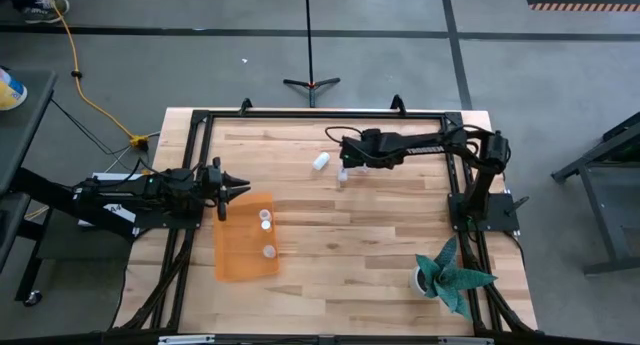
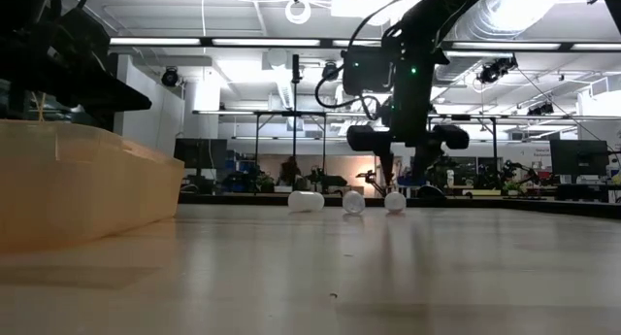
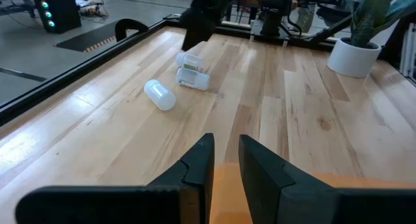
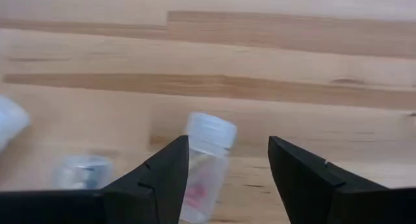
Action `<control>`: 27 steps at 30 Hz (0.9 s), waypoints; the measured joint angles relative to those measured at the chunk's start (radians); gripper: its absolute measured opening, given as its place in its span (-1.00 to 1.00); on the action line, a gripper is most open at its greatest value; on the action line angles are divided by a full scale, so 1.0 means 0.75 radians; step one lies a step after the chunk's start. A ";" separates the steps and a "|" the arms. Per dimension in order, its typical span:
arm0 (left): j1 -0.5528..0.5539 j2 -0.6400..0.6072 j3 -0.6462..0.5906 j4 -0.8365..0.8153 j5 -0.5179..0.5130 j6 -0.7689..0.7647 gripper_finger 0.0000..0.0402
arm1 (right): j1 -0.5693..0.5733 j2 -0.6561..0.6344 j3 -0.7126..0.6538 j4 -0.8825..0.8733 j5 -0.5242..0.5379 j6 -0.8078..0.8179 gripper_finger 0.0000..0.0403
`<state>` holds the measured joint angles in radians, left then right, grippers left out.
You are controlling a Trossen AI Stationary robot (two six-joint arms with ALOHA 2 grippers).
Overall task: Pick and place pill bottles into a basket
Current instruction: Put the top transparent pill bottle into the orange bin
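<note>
**Right pincer lines up on a fallen bottle**

The right pincer (image 4: 227,178) hangs low over the far middle of the desk (image 1: 380,235), its fingers spread wide with a lying bottle (image 4: 205,156) between them but not touching either one. The gap looks set to straddle the bottle's body, cap pointing away from the wrist, so a squeeze would catch it across its width rather than end to end. That seems the step in hand: settle around it, then close.

Two more bottles lie just beside this one. From above, one white bottle (image 1: 320,162) rests on its side a little toward the left arm, and the target cluster (image 1: 343,173) sits under the right pincer's tip. The low view shows three pale shapes in a row on the wood under the arm. Their closeness is the risk: a finger coming down could nudge a neighbour and set it rolling, since all lie on their sides.

The basket (image 1: 245,270) lies near the left edge of the desk with three bottles (image 1: 266,221) already inside. The left pincer (image 1: 236,191) waits at the basket's far rim, fingers narrowly apart and holding nothing, probably parked there to stay clear of the drop.

A potted plant (image 1: 450,275) stands well apart, near the right arm's base.
</note>
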<state>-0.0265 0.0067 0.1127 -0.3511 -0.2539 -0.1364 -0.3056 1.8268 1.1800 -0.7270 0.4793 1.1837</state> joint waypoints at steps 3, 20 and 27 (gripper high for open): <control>0.000 0.000 0.000 0.000 0.002 0.000 -0.46 | 0.007 0.026 -0.028 0.049 -0.016 0.038 -0.01; 0.000 0.000 0.000 0.001 0.004 0.001 -0.46 | -0.007 0.155 -0.049 0.212 0.001 0.047 -0.02; 0.000 0.000 0.000 0.001 0.004 0.001 -0.46 | -0.044 0.155 -0.048 0.214 -0.032 0.017 -0.03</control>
<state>-0.0265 0.0067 0.1127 -0.3508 -0.2512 -0.1360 -0.3389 1.9430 1.1442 -0.5664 0.4552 1.1963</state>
